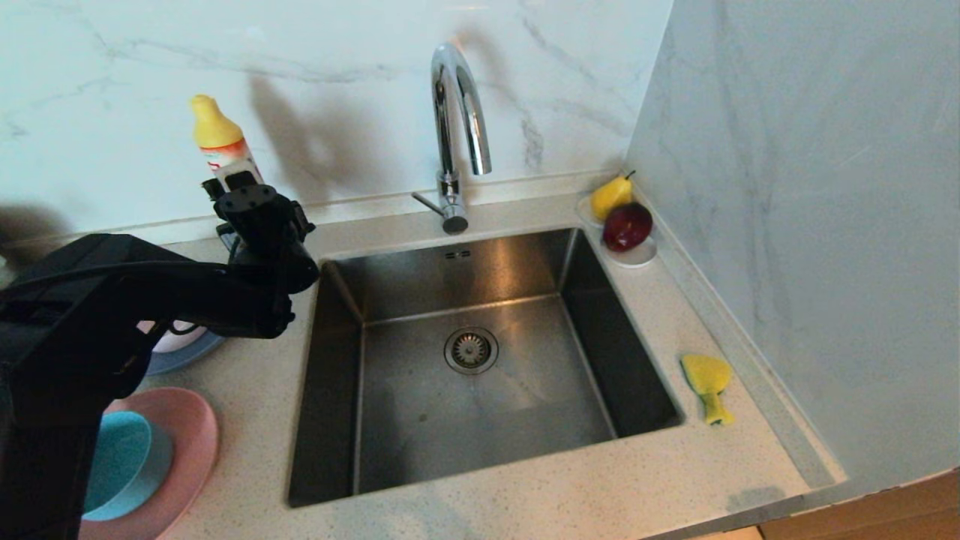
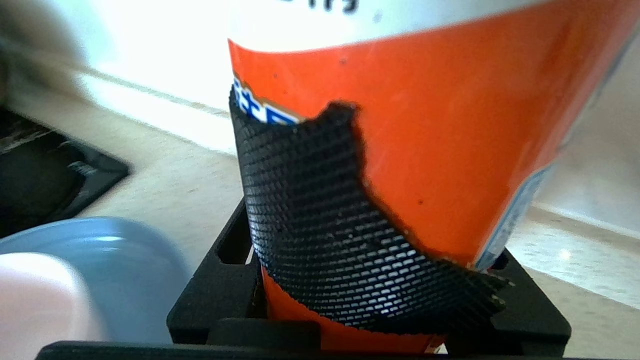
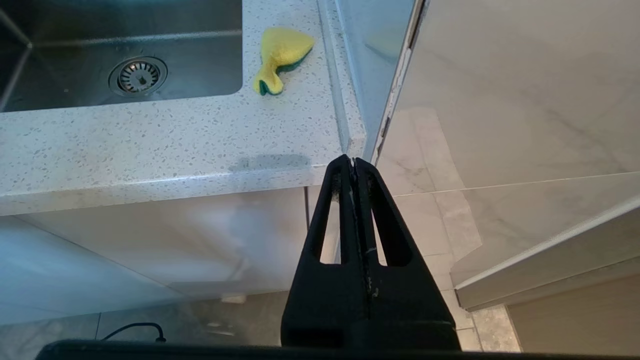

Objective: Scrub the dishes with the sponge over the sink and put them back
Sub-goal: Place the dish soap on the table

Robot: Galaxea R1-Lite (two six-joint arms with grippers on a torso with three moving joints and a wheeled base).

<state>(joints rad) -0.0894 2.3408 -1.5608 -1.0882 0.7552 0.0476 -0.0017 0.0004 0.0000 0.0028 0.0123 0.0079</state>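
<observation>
My left gripper (image 1: 229, 186) is shut on the lower part of an orange-and-white detergent bottle (image 1: 217, 146) with a yellow cap, at the back left of the counter. In the left wrist view the bottle (image 2: 440, 140) fills the space between the black fingers (image 2: 215, 285). Under that arm sit a blue-grey plate (image 1: 180, 358) with a pale bowl (image 1: 176, 339) on it, and nearer the front a pink plate (image 1: 191, 442) bearing a teal bowl (image 1: 120, 461). The yellow sponge (image 1: 709, 382) lies right of the sink (image 1: 420, 420). My right gripper (image 3: 353, 161) hangs shut above and just past the counter's front right corner.
A chrome faucet (image 1: 457, 127) arches over the back of the sink. A white saucer (image 1: 637, 255) with a yellow pear (image 1: 611, 196) and a dark red fruit (image 1: 628, 226) stands at the back right corner. A marble wall (image 1: 810, 225) closes off the right side.
</observation>
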